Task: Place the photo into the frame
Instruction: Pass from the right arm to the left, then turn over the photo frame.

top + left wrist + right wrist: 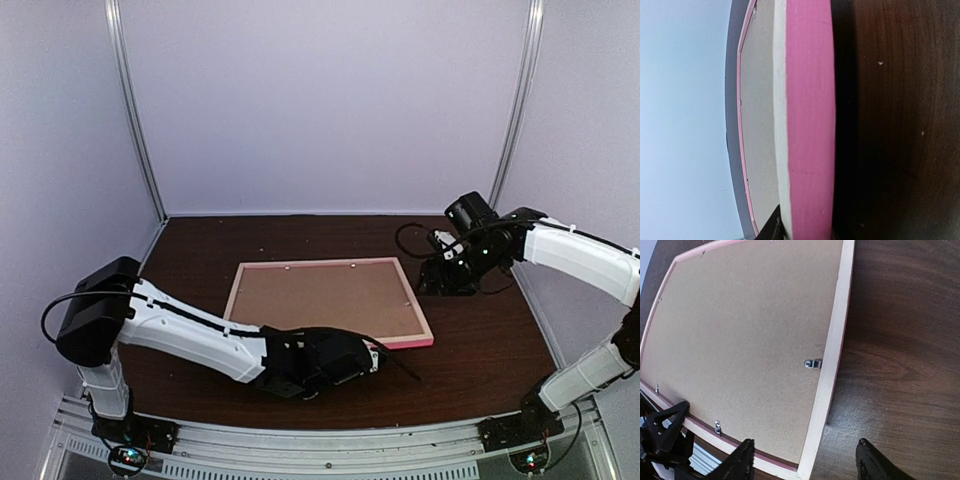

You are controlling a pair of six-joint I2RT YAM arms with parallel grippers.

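Note:
The frame (330,264) lies face down on the dark table, its pale wood sides (832,365) up and the brown backing board (320,296) filling it. My left gripper (375,358) is at the frame's near edge. In the left wrist view the pink rim (807,125) fills the space between the jaws, and one dark finger (772,227) presses the pale side, so the gripper is shut on the frame. My right gripper (440,250) hovers open over the frame's right corner (807,467), its fingertips (745,450) straddling the rim without touching. The photo is out of view.
Small metal turn clips (812,363) sit along the backing board's edges. Dark wooden table (480,350) surrounds the frame. Pale walls enclose the back and sides. A metal rail (330,445) runs along the near edge by the arm bases.

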